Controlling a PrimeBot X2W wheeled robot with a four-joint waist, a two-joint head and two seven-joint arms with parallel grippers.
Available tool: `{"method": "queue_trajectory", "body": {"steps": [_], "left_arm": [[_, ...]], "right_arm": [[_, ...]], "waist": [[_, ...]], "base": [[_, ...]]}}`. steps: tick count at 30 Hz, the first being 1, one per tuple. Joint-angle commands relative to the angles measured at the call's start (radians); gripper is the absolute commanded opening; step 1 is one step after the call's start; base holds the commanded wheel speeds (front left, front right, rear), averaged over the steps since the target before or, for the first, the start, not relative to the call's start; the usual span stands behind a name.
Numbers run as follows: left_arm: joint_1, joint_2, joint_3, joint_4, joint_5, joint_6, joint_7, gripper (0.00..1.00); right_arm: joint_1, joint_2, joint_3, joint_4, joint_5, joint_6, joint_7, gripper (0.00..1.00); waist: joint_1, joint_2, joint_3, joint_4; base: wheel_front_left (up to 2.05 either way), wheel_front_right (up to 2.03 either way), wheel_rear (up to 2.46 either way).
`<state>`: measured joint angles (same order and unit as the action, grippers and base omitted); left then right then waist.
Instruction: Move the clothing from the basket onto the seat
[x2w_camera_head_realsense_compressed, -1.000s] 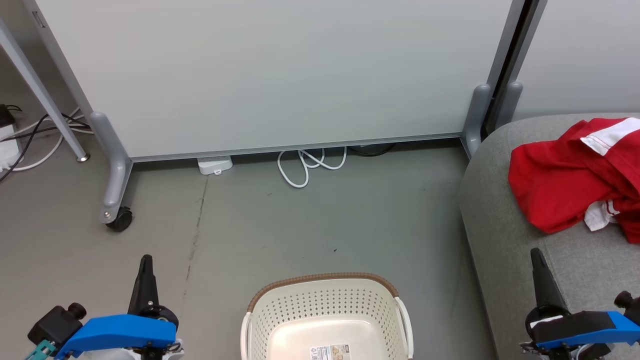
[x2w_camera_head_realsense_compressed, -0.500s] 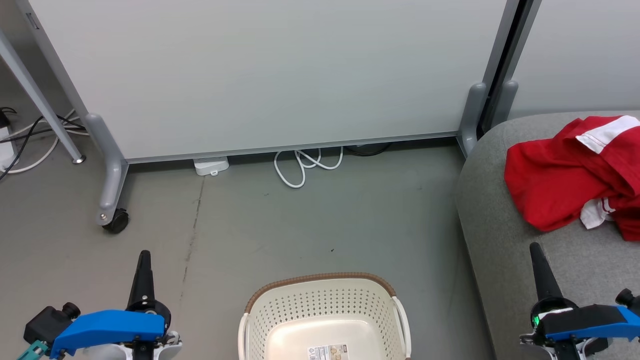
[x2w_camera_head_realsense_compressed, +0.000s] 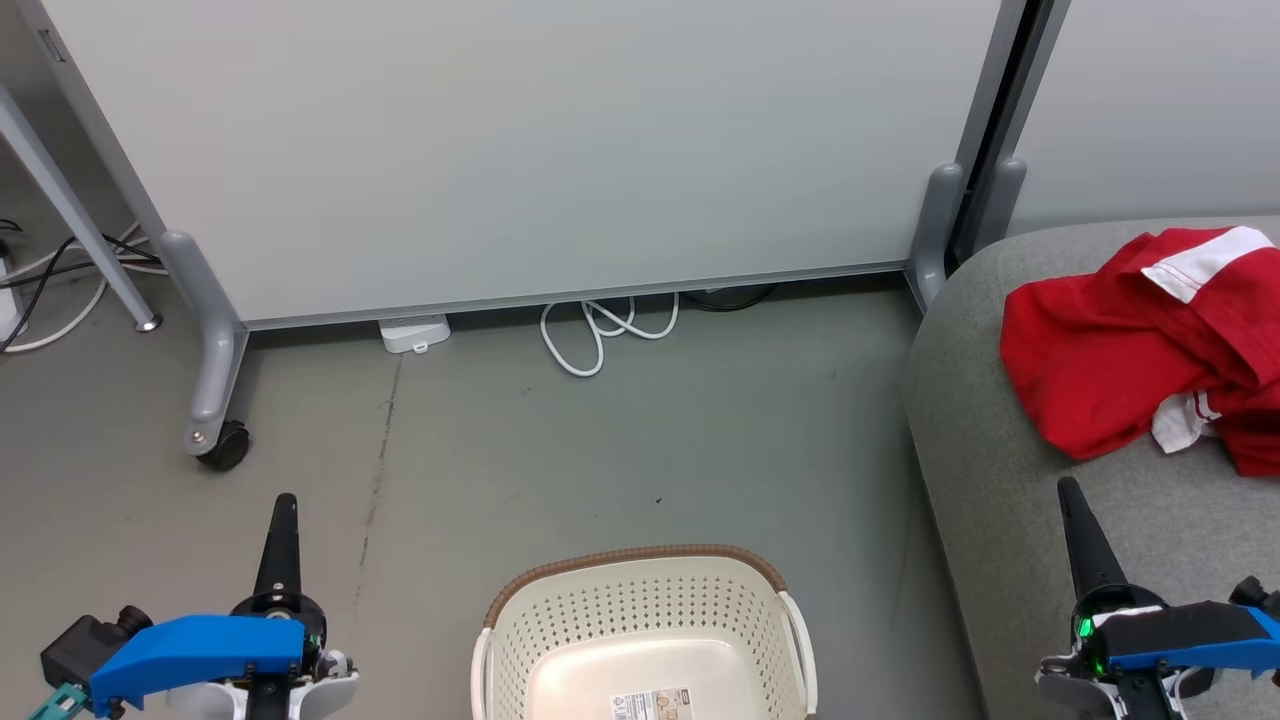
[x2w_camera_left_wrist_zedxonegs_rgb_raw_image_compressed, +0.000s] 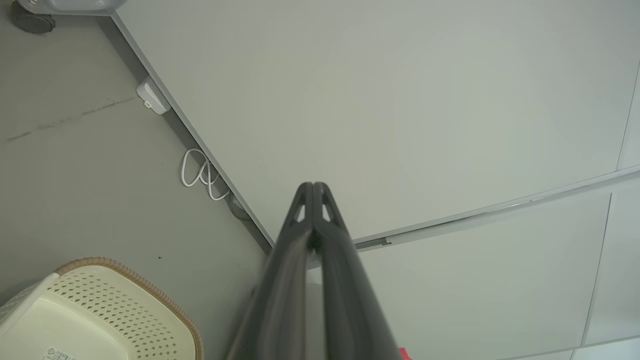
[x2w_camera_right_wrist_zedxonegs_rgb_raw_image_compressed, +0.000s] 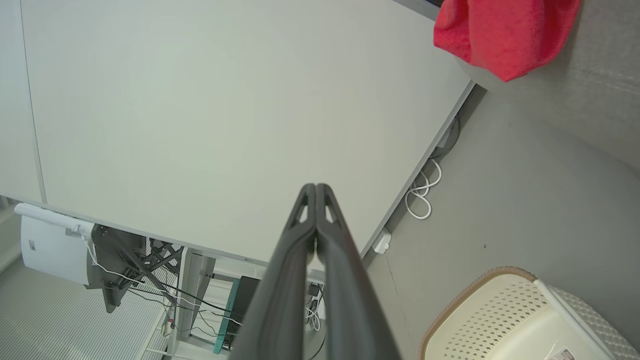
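Observation:
The red jersey (x2w_camera_head_realsense_compressed: 1120, 360) with white panels lies crumpled on the grey sofa (x2w_camera_head_realsense_compressed: 990, 430) at the right; the right wrist view shows the jersey (x2w_camera_right_wrist_zedxonegs_rgb_raw_image_compressed: 505, 35) on the sofa (x2w_camera_right_wrist_zedxonegs_rgb_raw_image_compressed: 600, 100) too. The cream basket (x2w_camera_head_realsense_compressed: 640, 640) with its brown rim stands on the floor at bottom centre, holding nothing but a label on its bottom; it is also seen as basket (x2w_camera_left_wrist_zedxonegs_rgb_raw_image_compressed: 100, 310) and basket (x2w_camera_right_wrist_zedxonegs_rgb_raw_image_compressed: 520, 320). My left gripper (x2w_camera_head_realsense_compressed: 283, 503) is shut at lower left, left of the basket. My right gripper (x2w_camera_head_realsense_compressed: 1068, 487) is shut at lower right, over the sofa's front, short of the jersey.
A large white rolling panel (x2w_camera_head_realsense_compressed: 520, 150) on grey castor legs (x2w_camera_head_realsense_compressed: 205, 400) closes off the back. A coiled white cable (x2w_camera_head_realsense_compressed: 600, 335) and a white adapter (x2w_camera_head_realsense_compressed: 412, 333) lie at its foot. More cables (x2w_camera_head_realsense_compressed: 60, 270) and a table leg are at far left.
The whole head view has drifted slightly left, so the camera moved. Both grippers stay shut and low, shifted a little; jersey and basket have not moved.

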<state>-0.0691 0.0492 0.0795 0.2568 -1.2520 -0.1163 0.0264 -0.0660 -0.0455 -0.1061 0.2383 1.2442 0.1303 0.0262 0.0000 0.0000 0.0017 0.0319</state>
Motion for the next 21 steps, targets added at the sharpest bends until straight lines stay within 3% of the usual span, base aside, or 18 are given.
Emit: {"method": "queue_trajectory", "body": {"steps": [1, 21], "left_arm": [[-0.024, 0.002, 0.005, -0.010, -0.024, -0.010, 0.007, 0.00], [-0.035, 0.002, 0.022, -0.012, -0.196, -0.013, 0.051, 0.00]], "right_arm": [[-0.021, -0.006, -0.003, -0.004, 0.028, 0.001, 0.008, 0.00], [-0.036, -0.007, -0.006, 0.002, 0.204, 0.001, 0.051, 0.00]], "waist": [[0.0000, 0.0000, 0.000, -0.001], [0.0000, 0.0000, 0.001, -0.015]], "base": [[0.00, 0.00, 0.00], [0.00, 0.00, 0.00]]}}
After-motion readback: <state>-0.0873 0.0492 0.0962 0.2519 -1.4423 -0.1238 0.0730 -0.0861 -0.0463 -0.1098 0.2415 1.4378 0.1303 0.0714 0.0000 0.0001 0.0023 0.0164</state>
